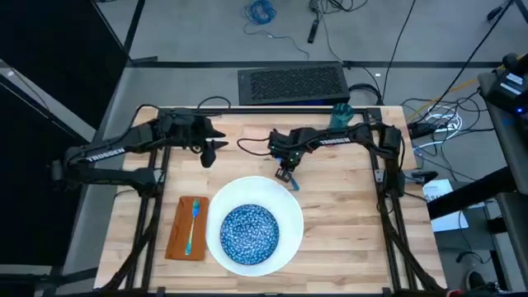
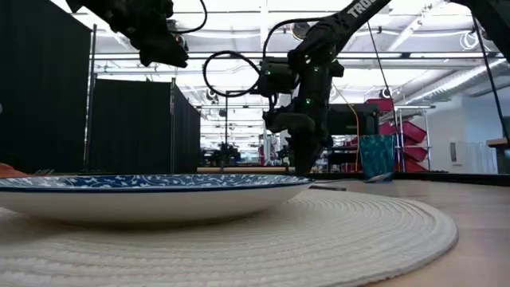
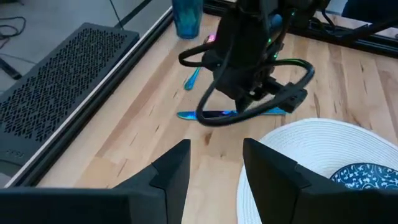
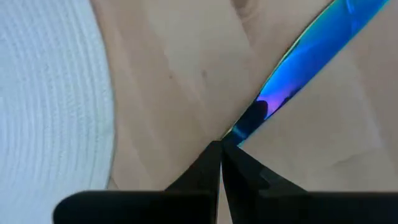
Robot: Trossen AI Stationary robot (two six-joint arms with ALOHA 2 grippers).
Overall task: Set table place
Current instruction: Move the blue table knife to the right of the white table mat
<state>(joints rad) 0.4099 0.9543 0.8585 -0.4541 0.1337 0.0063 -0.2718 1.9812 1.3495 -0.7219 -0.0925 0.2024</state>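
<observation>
A blue speckled bowl [image 1: 250,233] sits on a white round woven mat [image 1: 285,196] at the near middle of the table. Left of it lies an orange napkin [image 1: 186,228] with a light-blue fork [image 1: 191,221] on top. My right gripper [image 1: 285,172] stands just beyond the mat, shut on an iridescent blue knife [image 4: 311,50]. A teal cup [image 1: 341,115] stands at the far edge, with another blue utensil [image 3: 193,76] lying near it. My left gripper [image 1: 210,154] hovers open over the far left of the table, touching nothing. My right gripper pinches the knife near its middle [image 4: 249,121] between its two fingertips [image 4: 205,163], coming from above and pointing down. The rest of the knife runs out on both sides of the fingers, level and low over the wood; I cannot tell whether it rests on the table.
A black perforated box [image 1: 293,82] lies just past the table's far edge. Cables [image 1: 429,124] trail off the far right corner. Bare wood [image 1: 346,223] shows to the right of the mat.
</observation>
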